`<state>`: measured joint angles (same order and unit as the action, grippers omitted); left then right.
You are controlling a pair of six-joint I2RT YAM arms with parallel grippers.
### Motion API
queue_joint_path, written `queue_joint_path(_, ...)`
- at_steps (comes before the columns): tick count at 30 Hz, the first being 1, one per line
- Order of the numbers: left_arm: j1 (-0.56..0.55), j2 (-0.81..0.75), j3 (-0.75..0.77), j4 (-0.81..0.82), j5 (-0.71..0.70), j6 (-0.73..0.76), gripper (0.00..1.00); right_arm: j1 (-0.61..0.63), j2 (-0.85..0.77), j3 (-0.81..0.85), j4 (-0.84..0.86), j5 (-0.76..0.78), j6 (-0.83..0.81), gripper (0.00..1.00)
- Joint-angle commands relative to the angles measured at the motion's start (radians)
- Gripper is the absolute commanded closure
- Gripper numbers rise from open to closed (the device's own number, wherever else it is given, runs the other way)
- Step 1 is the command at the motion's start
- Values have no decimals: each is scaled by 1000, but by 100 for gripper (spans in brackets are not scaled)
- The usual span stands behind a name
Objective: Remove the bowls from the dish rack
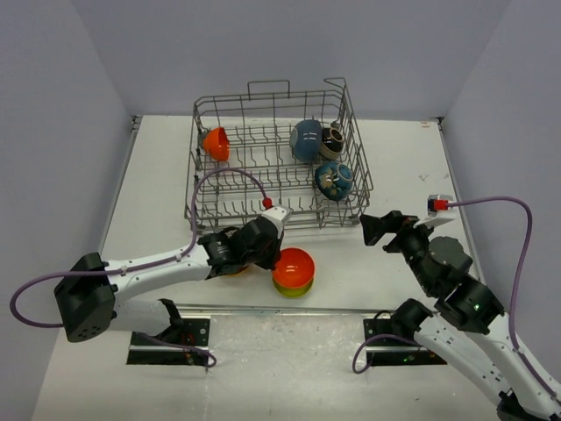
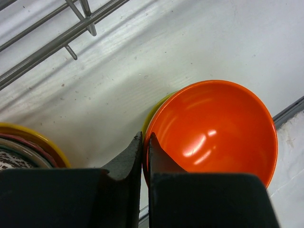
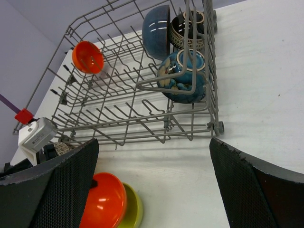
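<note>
Four bowls in the dish rack, a stack cut off
My left fingers pressed together on an orange bowl's rim, right fingers gaping

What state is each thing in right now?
dish rack, upright, four bowls inside
orange bowl in rack, on edge
blue bowl, on edge in rack
black-and-cream bowl, on edge beside it
dark teal patterned bowl, on edge in rack
orange bowl in left gripper, just over yellow-green bowl
left gripper, shut
right gripper, open
</note>
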<state>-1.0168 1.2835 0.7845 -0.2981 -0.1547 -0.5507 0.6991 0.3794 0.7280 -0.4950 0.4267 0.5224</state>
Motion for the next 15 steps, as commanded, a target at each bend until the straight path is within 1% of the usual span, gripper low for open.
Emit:
queue_joint_path(1,-5,-3,-27,115,-16,-22,100,-1,7,-4,49,-14,-13,1)
queue_joint_path(8,-5,7,-88,206,-6,-12,100,-1,7,-7,61,-40,-25,1)
queue_joint_path(15,-5,-4,-117,237,-11,-18,91,-3,12,-9,65,-52,-32,1)
